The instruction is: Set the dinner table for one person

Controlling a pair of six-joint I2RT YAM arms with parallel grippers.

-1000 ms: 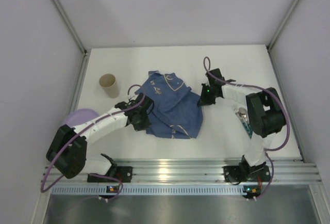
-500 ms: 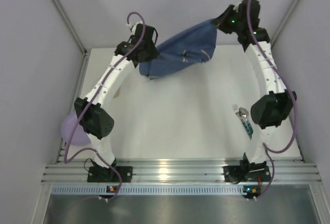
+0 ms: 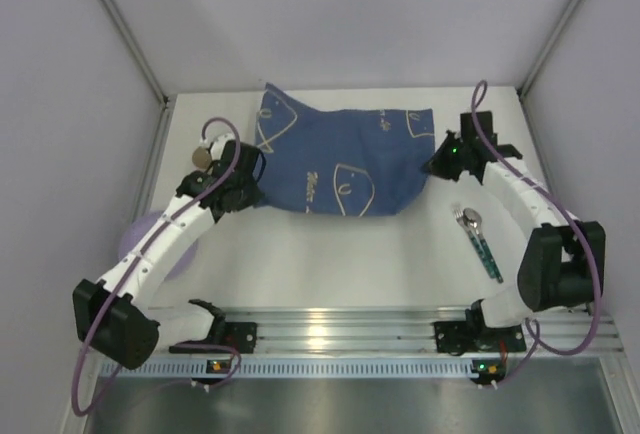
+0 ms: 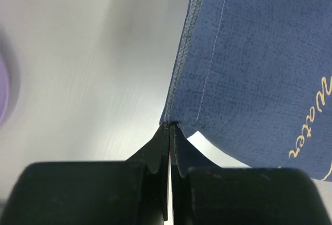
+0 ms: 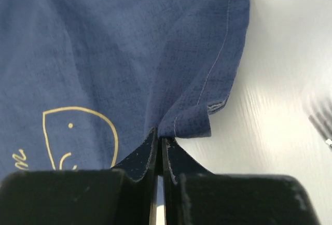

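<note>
A blue cloth placemat (image 3: pixel 340 162) with pale line drawings is stretched out over the back middle of the white dinner table (image 3: pixel 330 254). My left gripper (image 3: pixel 256 182) is shut on its left near corner; in the left wrist view the left gripper (image 4: pixel 170 127) pinches the hem of the placemat (image 4: pixel 259 64). My right gripper (image 3: pixel 433 164) is shut on the right corner; in the right wrist view the right gripper (image 5: pixel 161 140) clamps a small fold of the placemat (image 5: pixel 129 48). The mat is held up mostly flat, with slight wrinkles near the right grip.
A beige cup (image 3: pixel 203 157) stands at the back left, partly behind my left arm. A lilac plate (image 3: pixel 150 239) lies under that arm at the left edge. A fork and spoon (image 3: pixel 470 219) with teal handles lie at the right. A silver rail (image 3: pixel 340 332) runs along the near edge.
The placemat was crumpled a second ago, then was lifted high and stretched between both grippers. Both arms still hold the mat up, stretched between them above the table.
</note>
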